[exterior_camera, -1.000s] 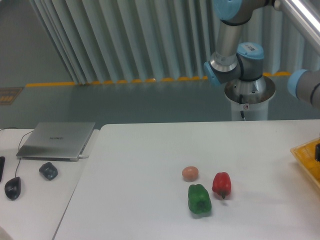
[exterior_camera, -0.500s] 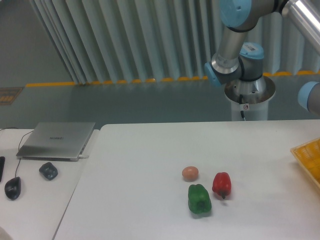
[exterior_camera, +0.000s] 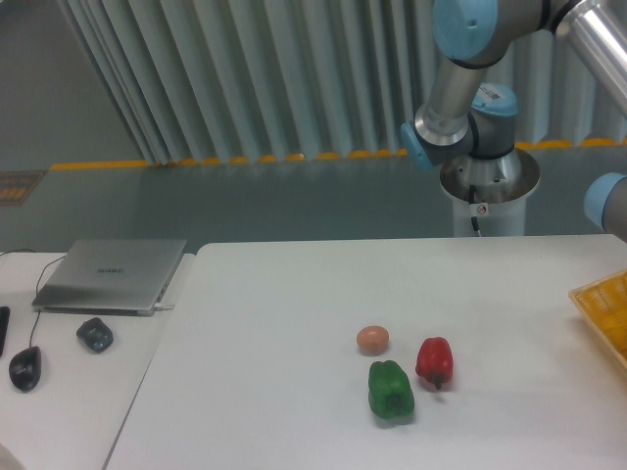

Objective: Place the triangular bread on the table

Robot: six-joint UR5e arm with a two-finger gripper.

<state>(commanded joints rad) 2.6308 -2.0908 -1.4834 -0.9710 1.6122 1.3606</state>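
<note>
The large white table [exterior_camera: 274, 323] fills the lower part of the view. The triangular bread is not in view. My gripper is out of the frame to the right; only the arm's grey links and blue joints [exterior_camera: 460, 88] show at the upper right. A yellow tray [exterior_camera: 605, 311] sticks in at the right edge of the table.
A round pinkish-tan ball [exterior_camera: 372, 340], a red pepper [exterior_camera: 434, 361] and a green pepper [exterior_camera: 391, 390] lie close together mid-table. The arm's base [exterior_camera: 487, 191] stands behind the table. A lower desk at the left holds a laptop [exterior_camera: 110, 274] and two mice [exterior_camera: 95, 334].
The arm has swung a little down and to the right. A dark part seen over the yellow tray one second ago has left the frame.
</note>
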